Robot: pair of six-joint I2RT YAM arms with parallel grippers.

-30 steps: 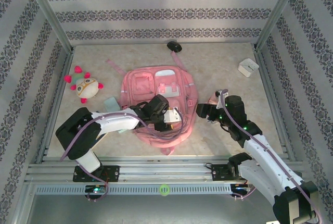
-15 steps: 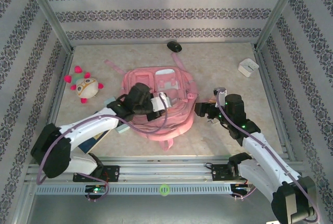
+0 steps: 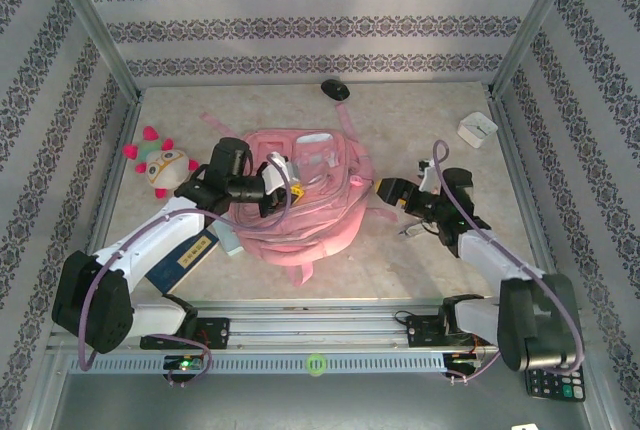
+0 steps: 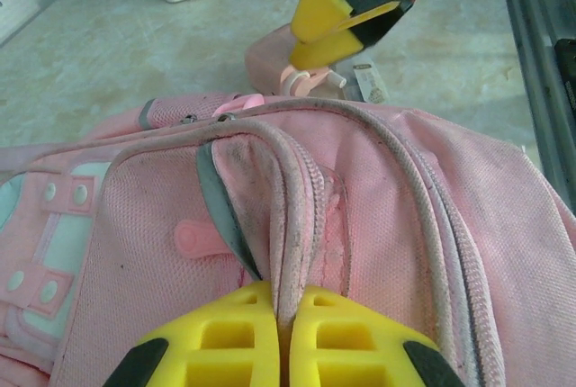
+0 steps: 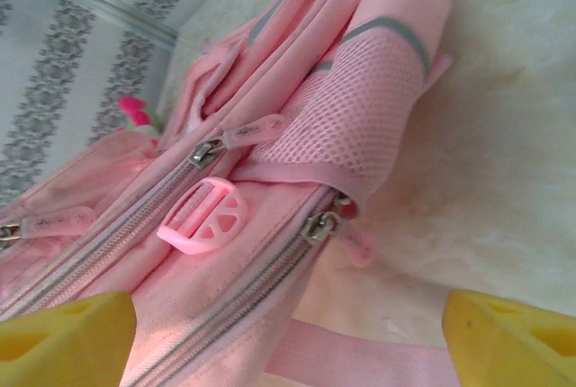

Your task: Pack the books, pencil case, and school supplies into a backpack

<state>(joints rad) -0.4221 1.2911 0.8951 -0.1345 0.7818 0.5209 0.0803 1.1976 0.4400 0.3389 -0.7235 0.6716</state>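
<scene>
Left fingers (image 4: 229,337) pinched shut on a zipper fold (image 4: 297,207) of the pink backpack (image 4: 405,225) lying on the table (image 5: 504,135); right fingers (image 5: 63,333) spread wide at its mesh side pocket (image 5: 360,126).

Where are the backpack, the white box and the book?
backpack (image 3: 320,225): top external view, lower front fabric.
white box (image 3: 477,130): top external view, top face.
book (image 3: 193,252): top external view, exposed blue cover.

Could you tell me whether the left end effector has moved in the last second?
Yes. The left end effector, clamped on the backpack, has shifted left and back, toward the plush toy.
</scene>
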